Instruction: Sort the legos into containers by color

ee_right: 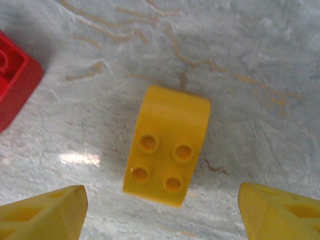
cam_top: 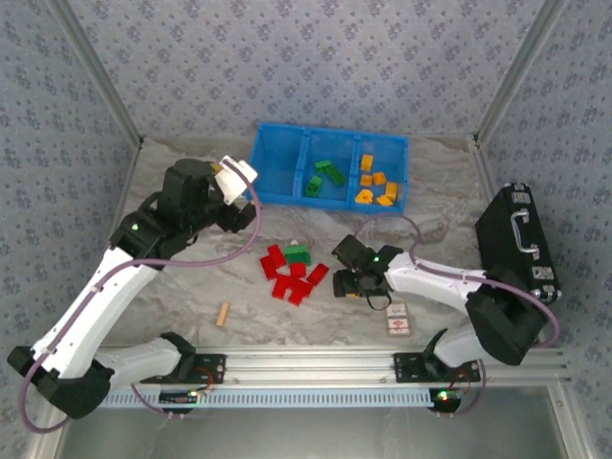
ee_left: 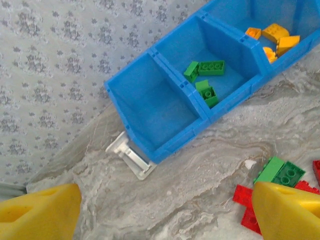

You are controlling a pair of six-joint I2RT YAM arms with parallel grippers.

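The containers are three compartments of one blue bin point(cam_top: 287, 143). Its left one point(ee_left: 155, 105) is empty, the middle holds green legos point(ee_left: 210, 67) and the right holds yellow-orange legos point(ee_left: 275, 35). Several red legos point(cam_top: 292, 275) and a green one point(cam_top: 296, 253) lie mid-table. My left gripper point(cam_top: 234, 179) hangs by the bin's left end. It point(ee_left: 165, 215) is open with nothing between its fingers. My right gripper point(cam_top: 352, 285) is low over the table right of the red pile. It point(ee_right: 162, 215) is open, and a yellow lego point(ee_right: 167, 145) lies studs-up just ahead of its tips, untouched.
A tan wooden stick point(cam_top: 223, 314) lies near the front left and a small red-and-white card point(cam_top: 399, 320) near the front right. A black hard case point(cam_top: 521, 239) stands at the right wall. A white plastic piece point(ee_left: 131, 156) lies at the bin's near left corner.
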